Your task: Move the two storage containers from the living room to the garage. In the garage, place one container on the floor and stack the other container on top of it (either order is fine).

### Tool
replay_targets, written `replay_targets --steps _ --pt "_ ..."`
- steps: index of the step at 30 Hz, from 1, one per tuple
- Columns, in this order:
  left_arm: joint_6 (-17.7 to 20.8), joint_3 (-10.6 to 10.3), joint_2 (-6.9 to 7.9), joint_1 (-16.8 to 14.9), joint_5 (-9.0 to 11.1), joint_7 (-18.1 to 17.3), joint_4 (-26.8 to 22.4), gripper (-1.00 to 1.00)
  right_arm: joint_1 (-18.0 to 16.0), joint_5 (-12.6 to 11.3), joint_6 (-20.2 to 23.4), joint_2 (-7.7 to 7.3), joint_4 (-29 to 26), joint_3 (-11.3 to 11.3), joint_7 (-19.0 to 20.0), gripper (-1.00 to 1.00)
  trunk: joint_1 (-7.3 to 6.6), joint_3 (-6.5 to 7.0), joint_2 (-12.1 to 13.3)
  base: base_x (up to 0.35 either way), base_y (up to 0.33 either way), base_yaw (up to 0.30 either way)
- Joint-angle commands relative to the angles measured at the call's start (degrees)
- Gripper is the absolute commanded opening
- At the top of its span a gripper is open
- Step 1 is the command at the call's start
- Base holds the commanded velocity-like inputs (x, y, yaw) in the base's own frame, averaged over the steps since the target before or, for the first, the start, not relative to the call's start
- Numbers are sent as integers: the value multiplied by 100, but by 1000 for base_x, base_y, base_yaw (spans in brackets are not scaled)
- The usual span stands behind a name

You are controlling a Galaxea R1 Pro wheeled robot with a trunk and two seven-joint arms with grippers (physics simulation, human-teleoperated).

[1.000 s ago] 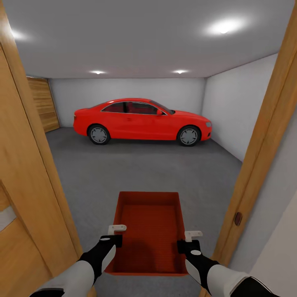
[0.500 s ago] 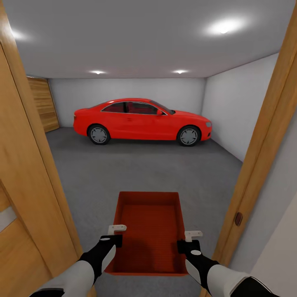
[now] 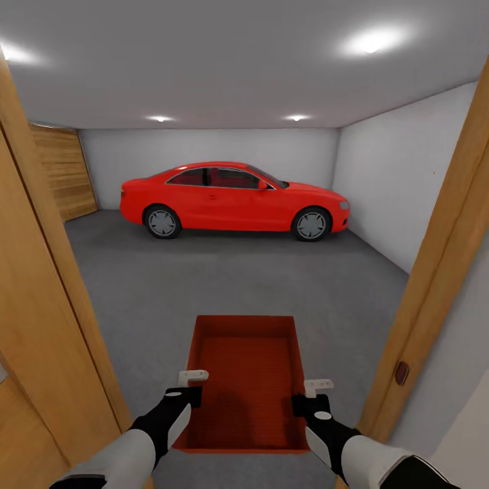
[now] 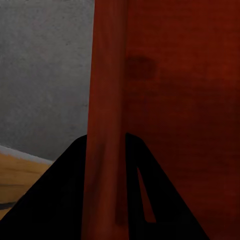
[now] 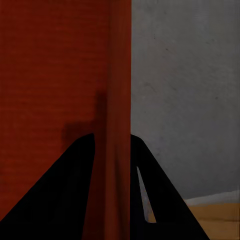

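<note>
Head view looks through a wooden door frame (image 3: pixel 41 305) into the garage: pale grey walls (image 3: pixel 387 170), dark grey mottled concrete floor (image 3: pixel 238 278), plank-panelled wooden door (image 3: pixel 64 170) at far left, red coupe car (image 3: pixel 234 200) parked across the back. Open floor lies between car and robot, frame posts close on both sides. One orange-red open-topped rectangular storage container (image 3: pixel 244 380) is held out front above the floor, level. Left gripper (image 3: pixel 190 387) pinches its left long wall, right gripper (image 3: pixel 307 397) pinches the right long wall. Left wrist view shows dark fingers (image 4: pixel 60 200) straddling the thin wall, concrete and a strip of light wood beyond. Right wrist view shows fingers (image 5: pixel 65 195) clamped likewise, wood strip at corner.
</note>
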Motion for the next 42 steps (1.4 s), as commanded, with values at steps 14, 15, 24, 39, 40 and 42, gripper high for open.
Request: replay_targets --steps 14,15,24,39,40,42 --pt "-230 33 33 -2 -141 60 8 -100 1 -96 -17 -32 31 -14 -36 -100 5 -2 -4 318 0 0" --pt "-226 33 33 -2 -139 59 9 -100 1 -96 -17 -32 31 -14 -36 -100 5 -2 -4 323 0 0" --pt "-195 33 33 -2 -137 59 13 -100 1 -96 -17 -32 31 -14 -36 -100 5 -2 -4 323 0 0" --pt "-192 33 33 -2 -135 59 8 -100 1 -96 -17 -32 31 -14 -36 -100 5 -2 -4 323 0 0" --pt "-191 33 33 -2 -135 59 7 -100 1 -96 -17 -32 31 -14 -36 -100 5 -2 -4 323 0 0" --pt "-192 33 33 -2 -135 59 9 -100 1 -96 -17 -32 31 -13 -36 -100 5 -2 -4 323 0 0"
